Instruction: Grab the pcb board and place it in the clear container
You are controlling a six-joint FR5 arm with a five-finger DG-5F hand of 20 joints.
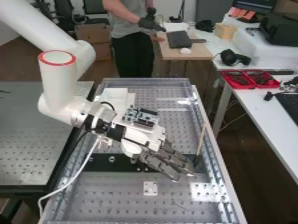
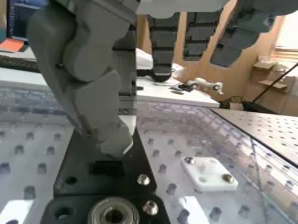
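The white arm [image 1: 74, 65] enters the high view at upper left, bends down at a red-ringed joint, and slants rightward to the hand [image 1: 159, 161], which is held nearly level over the middle of the bench [image 1: 100, 200]. The fingers are nearly straight and only slightly open, with nothing visible in their grasp; the wrist view shows the thumb [image 2: 100, 100] extended too, well apart from the fingers. A circuit board [image 1: 141, 116] lies right by the hand's white body; whether it rests on it or just behind it I cannot tell. A grey table [image 1: 26, 150] with rows of holes stands at the left, and a cable [image 1: 78, 172] droops from the arm over the bench's near left part. Past the arm are a cardboard box [image 1: 96, 34] and a white block [image 1: 114, 96]. The bench is full of holes and bears a black plate [image 1: 103, 161] beneath the hand, with a round metal fitting [image 2: 114, 212] on it, and a small white plate [image 1: 150, 188] near it. Clear plastic [image 1: 149, 84] spans the bench's far end; whether it is the container I cannot tell. A thin stick [image 1: 201, 140] leans right of the fingers. Behind is a wooden table [image 1: 189, 52], and at the right a white table [image 1: 261, 107] with red trays [image 1: 250, 86].
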